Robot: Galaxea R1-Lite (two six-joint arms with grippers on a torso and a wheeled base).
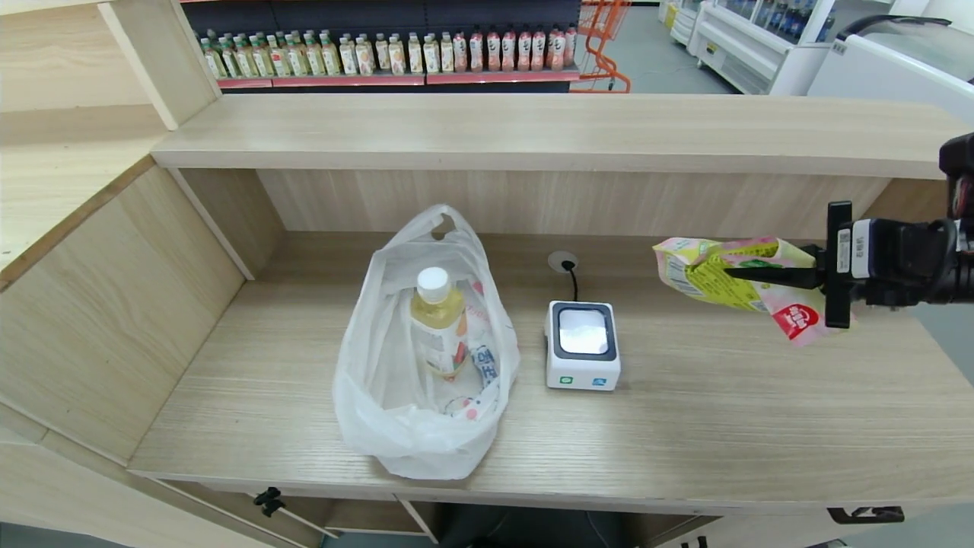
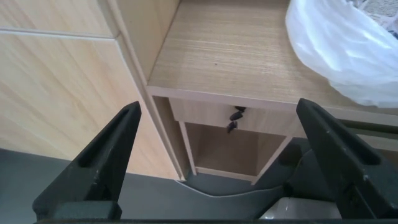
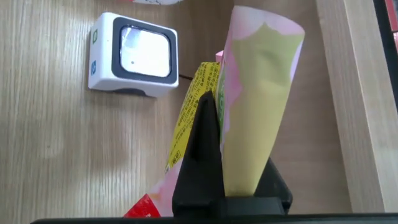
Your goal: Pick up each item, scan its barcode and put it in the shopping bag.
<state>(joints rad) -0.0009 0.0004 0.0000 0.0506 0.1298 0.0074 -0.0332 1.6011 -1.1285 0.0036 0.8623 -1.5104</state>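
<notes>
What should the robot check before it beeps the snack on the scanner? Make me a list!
1. Grip: the snack packet is pinched in the right gripper: ok.
2. Window of the scanner uncovered: ok.
3. Barcode facing the scanner: cannot tell.
4. Mouth of the bag open, with room beside the bottle: ok.
5. Path: the left gripper is open and low by the edge of the counter, out of the way: ok.

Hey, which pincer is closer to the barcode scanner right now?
Right. The right pincer, holding a snack packet, hangs above the counter to the right of the scanner. The left pincer is open, low off the counter's front edge, beyond the shopping bag.
</notes>
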